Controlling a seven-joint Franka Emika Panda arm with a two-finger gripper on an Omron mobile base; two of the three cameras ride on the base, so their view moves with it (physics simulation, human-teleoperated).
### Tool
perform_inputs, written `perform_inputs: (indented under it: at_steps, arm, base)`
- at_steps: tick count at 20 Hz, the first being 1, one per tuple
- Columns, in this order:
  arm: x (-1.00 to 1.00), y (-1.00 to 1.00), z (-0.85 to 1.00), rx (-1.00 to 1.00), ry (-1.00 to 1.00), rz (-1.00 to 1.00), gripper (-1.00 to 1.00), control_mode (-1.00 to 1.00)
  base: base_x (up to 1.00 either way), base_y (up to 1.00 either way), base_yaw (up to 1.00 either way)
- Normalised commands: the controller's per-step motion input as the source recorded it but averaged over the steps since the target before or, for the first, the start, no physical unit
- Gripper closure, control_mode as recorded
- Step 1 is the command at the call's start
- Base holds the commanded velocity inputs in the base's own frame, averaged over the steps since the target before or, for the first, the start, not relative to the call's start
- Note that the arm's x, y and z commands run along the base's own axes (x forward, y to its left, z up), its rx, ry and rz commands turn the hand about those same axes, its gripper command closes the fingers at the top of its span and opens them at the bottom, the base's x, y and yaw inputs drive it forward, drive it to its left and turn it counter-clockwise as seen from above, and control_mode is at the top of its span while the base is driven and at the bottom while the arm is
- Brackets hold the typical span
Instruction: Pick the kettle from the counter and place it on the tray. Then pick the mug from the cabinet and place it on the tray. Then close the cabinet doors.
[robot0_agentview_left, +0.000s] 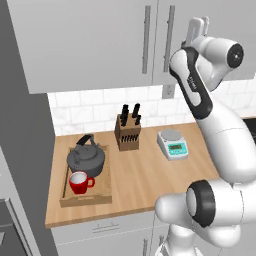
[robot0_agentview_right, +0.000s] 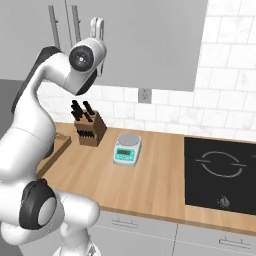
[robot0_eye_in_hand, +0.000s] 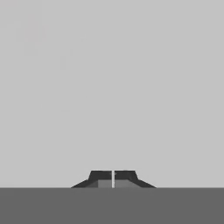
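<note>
Cabinet doors (robot0_agentview_left: 100, 40): two tall light grey panels with long vertical bar handles, both lying flat and shut across the wall cabinet, at 12 o'clock above the counter in the left base view.
Arm: rises from the base and bends up so the hand meets the right-hand door, at 1 o'clock in the left base view.
Counter (robot0_agentview_left: 145, 180): light wood, backed by white tiles, with pale drawers below.
Cooktop (robot0_agentview_right: 220, 172): black glass set into the counter, at 3 o'clock in the right base view.
Tray (robot0_agentview_left: 64, 192): light wood with low sides, at 8 o'clock on the counter near its left end.
Kettle (robot0_agentview_left: 86, 159): dark grey, upright in the tray's far half.
Knife block (robot0_agentview_left: 127, 131): wooden, against the tiles, at 1 o'clock from the tray.
Scale (robot0_agentview_left: 172, 143): small, white and teal, just right of the knife block.
Mug (robot0_agentview_left: 80, 182): red with white inside, upright in the tray at 6 o'clock from the kettle, just beside it.
Gripper (robot0_eye_in_hand: 113, 179): dark fingertips pressed together with a hairline gap, holding nothing, facing a flat grey surface.
</note>
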Motion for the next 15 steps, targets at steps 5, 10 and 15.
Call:
perform_inputs:
  at_steps: [5, 10, 15]
  arm:
    - [1.0, 0.0, -0.47, 0.0, 0.03, -0.06, 1.0, -1.0]
    - [1.0, 0.0, -0.46, 0.0, 0.04, -0.06, 1.0, -1.0]
    - [0.96, 0.0, -0.44, 0.0, 0.06, -0.07, 1.0, -1.0]
  base:
    - [0.0, 0.0, 0.0]
    - [0.0, 0.0, 0.0]
    - [0.0, 0.0, 0.0]
